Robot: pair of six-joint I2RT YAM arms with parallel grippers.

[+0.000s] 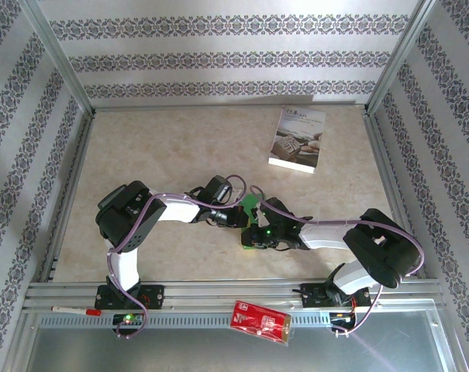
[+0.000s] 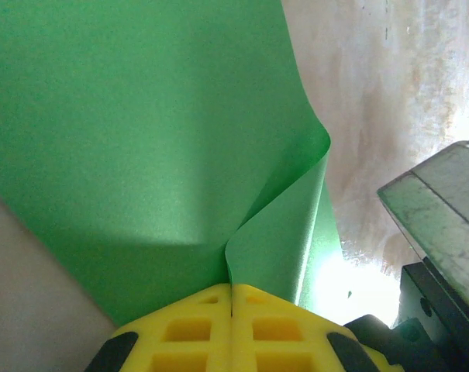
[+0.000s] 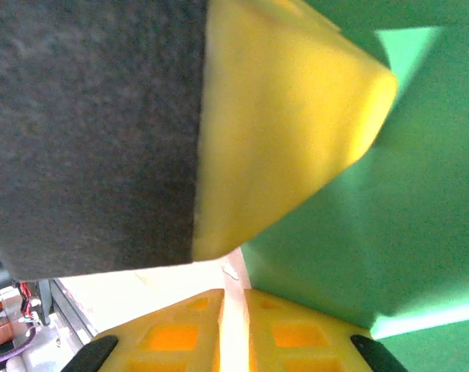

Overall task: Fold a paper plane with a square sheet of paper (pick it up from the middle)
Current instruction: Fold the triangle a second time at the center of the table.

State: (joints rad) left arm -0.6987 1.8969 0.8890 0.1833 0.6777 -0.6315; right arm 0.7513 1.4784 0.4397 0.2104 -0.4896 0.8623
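Bending inward from its elbow, left tool [image 2: 231, 293] pinches green sheet [image 2: 141, 139].

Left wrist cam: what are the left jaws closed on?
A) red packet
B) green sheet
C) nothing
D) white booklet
B: the left jaws meet with no gap, and the green sheet puckers into a fold right where they pinch it.

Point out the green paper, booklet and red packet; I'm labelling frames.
green paper [image 2: 141, 139]: left wrist view, its flat upper face.
booklet [image 1: 298, 139]: top view, cover's middle.
red packet [image 1: 259, 321]: top view, its middle.
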